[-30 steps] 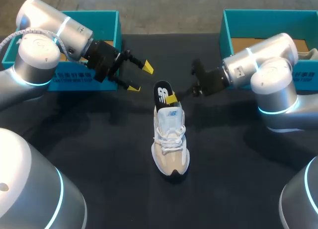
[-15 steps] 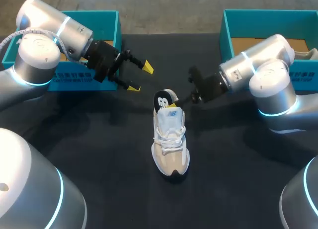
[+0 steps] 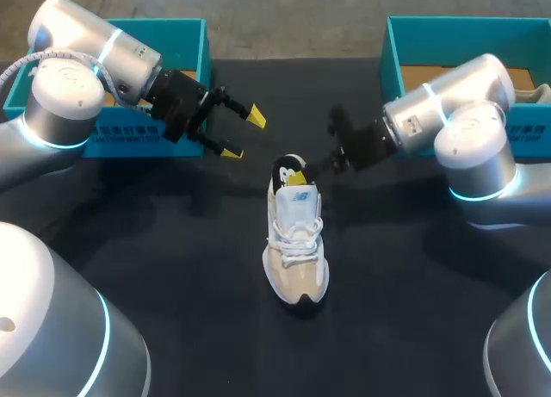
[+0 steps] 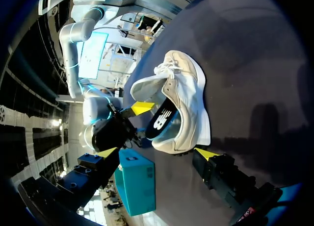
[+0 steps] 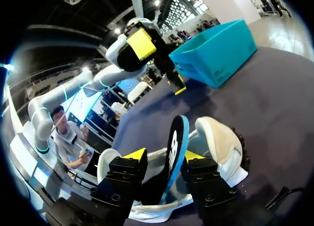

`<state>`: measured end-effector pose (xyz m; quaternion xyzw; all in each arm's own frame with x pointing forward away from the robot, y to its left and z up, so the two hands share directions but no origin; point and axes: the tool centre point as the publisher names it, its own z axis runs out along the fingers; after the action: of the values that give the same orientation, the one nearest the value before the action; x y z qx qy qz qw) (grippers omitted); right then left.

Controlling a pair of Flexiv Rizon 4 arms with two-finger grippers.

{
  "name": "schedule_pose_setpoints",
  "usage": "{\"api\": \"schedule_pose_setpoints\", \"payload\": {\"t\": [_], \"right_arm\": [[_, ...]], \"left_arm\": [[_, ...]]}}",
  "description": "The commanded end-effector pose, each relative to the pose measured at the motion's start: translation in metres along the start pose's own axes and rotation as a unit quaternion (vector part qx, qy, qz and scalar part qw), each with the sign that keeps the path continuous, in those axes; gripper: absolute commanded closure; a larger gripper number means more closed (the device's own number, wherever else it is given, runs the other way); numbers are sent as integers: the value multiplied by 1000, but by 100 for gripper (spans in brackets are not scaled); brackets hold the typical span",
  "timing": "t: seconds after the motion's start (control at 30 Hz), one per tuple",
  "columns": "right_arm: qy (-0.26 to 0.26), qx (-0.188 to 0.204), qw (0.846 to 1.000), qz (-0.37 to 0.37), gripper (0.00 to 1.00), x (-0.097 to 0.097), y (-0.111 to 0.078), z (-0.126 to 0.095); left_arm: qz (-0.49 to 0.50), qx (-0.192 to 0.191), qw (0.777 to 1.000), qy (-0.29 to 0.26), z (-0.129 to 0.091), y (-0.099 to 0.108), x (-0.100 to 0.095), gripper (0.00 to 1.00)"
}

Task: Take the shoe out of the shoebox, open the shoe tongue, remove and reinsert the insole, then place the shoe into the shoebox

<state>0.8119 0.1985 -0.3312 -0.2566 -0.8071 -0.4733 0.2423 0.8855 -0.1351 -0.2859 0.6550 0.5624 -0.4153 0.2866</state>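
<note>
A beige and white shoe (image 3: 295,242) lies on the black table, toe toward me. Its dark insole (image 3: 287,167) stands upright in the heel opening. My right gripper (image 5: 165,155) straddles the insole (image 5: 175,142). Its jaws are apart, with a gap between one yellow fingertip (image 5: 136,154) and the insole. My left gripper (image 3: 243,133) hangs open and empty above the table, to the left of the shoe's heel. In the left wrist view the shoe (image 4: 189,101) lies ahead of that gripper (image 4: 156,152), apart from it.
A teal shoebox (image 3: 185,35) stands at the back left behind my left arm. A second teal shoebox (image 3: 396,44) stands at the back right behind my right arm. Black tabletop (image 3: 189,268) surrounds the shoe.
My right gripper has parted its fingers from the insole it was pinching. The insole has sunk a little lower into the heel. My left arm has stayed still.
</note>
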Motion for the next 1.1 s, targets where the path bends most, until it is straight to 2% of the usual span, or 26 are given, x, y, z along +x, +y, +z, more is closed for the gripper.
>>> {"api": "schedule_pose_setpoints", "payload": {"t": [0.03,0.17,0.27,0.3,0.77,1.0,1.03,1.1], "right_arm": [[-3,5,1000,-1,62,0,8,-2],[1,7,1000,0,75,-7,10,1],[4,12,1000,4,97,-11,9,5],[5,14,1000,6,100,-12,8,6],[7,24,999,29,100,-8,-16,11],[6,28,999,33,100,-6,-18,12],[5,29,999,33,98,-6,-18,12],[4,27,999,32,74,-6,-17,12]], "left_arm": [[1,0,1000,0,1,0,0,0],[1,0,1000,0,1,0,0,0],[1,0,1000,0,1,0,0,0],[1,0,1000,0,1,0,0,0],[1,0,1000,0,1,0,0,0],[1,0,1000,0,1,0,0,0],[1,0,1000,0,1,0,0,0],[1,0,1000,0,1,0,0,0]]}}
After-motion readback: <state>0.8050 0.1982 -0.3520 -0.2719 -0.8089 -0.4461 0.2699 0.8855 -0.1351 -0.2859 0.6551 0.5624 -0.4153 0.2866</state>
